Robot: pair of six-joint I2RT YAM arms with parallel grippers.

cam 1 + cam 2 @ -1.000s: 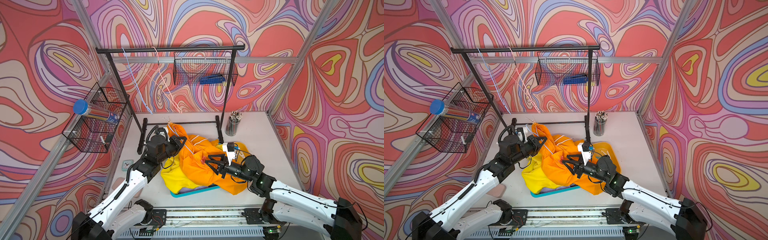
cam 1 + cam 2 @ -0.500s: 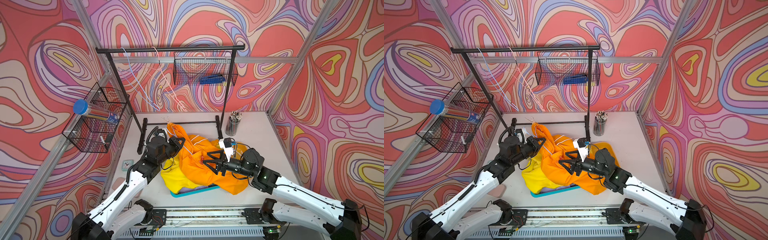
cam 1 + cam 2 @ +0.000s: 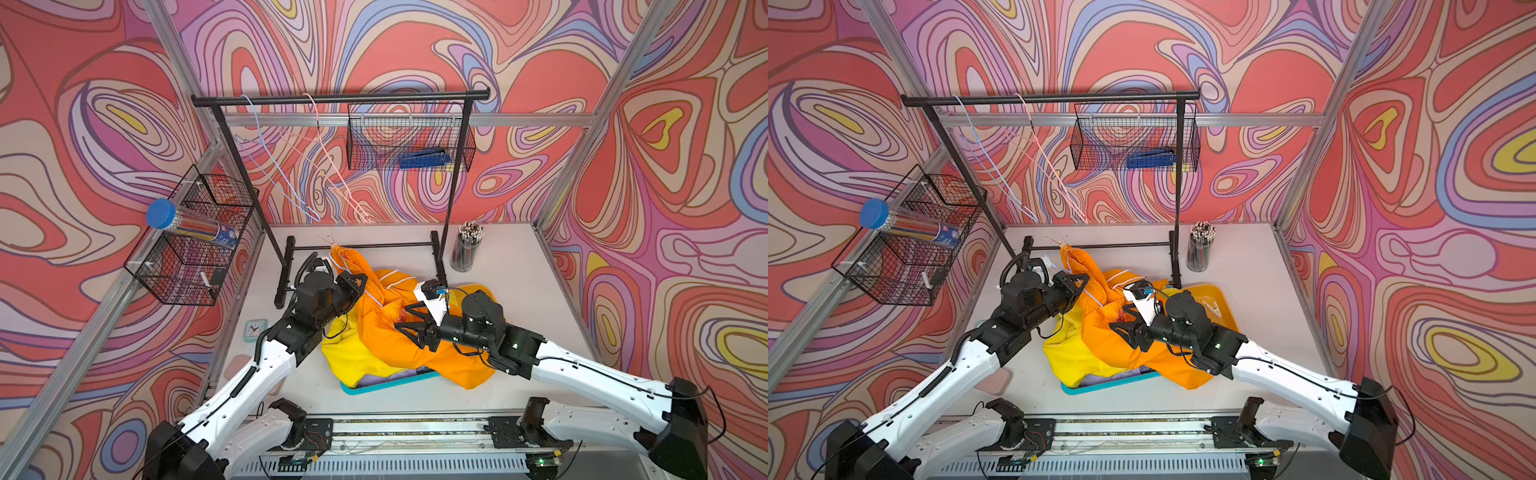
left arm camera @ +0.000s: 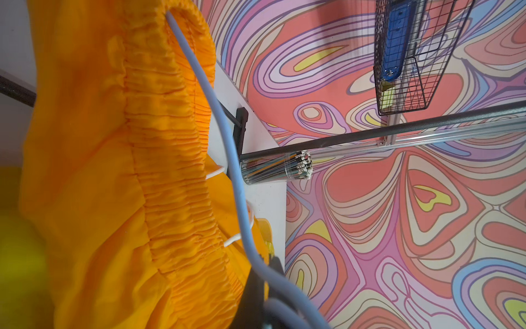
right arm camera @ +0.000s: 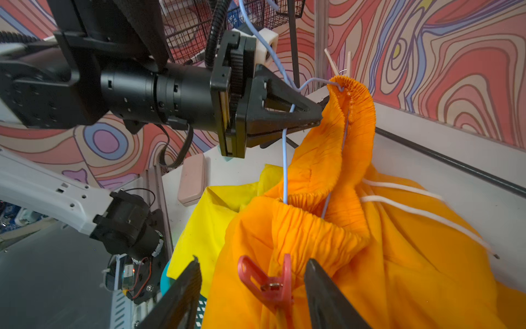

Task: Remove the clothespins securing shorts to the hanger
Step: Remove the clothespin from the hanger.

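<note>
The orange shorts (image 3: pixel 399 336) hang bunched on a pale blue wire hanger (image 5: pixel 284 171) over the yellow shorts (image 3: pixel 345 353) and a lilac pair (image 3: pixel 386 376). My left gripper (image 5: pixel 316 121) is shut on the hanger wire beside the orange waistband (image 4: pixel 170 142). A red clothespin (image 5: pixel 270 282) is clipped on the orange fabric. My right gripper (image 5: pixel 253 260) is open, one finger on each side of this clothespin, with a gap on both sides. In both top views it sits low on the orange shorts (image 3: pixel 405 320) (image 3: pixel 1125 324). A beige clothespin (image 5: pixel 333 61) sticks up from the top of the waistband.
A teal tray (image 3: pixel 390 384) lies under the shorts, and a yellow tray (image 3: pixel 1219 297) holding a loose pale clothespin sits behind my right arm. The black rack (image 3: pixel 340 97) carries two bare hangers; a wire basket (image 3: pixel 411 141) hangs on the frame behind it. Pencil cup (image 3: pixel 467 245) at the back right; small clock (image 3: pixel 253 330) on the left.
My right gripper has moved in toward the orange shorts and now straddles the red clothespin. The left gripper has kept its hold on the hanger.
</note>
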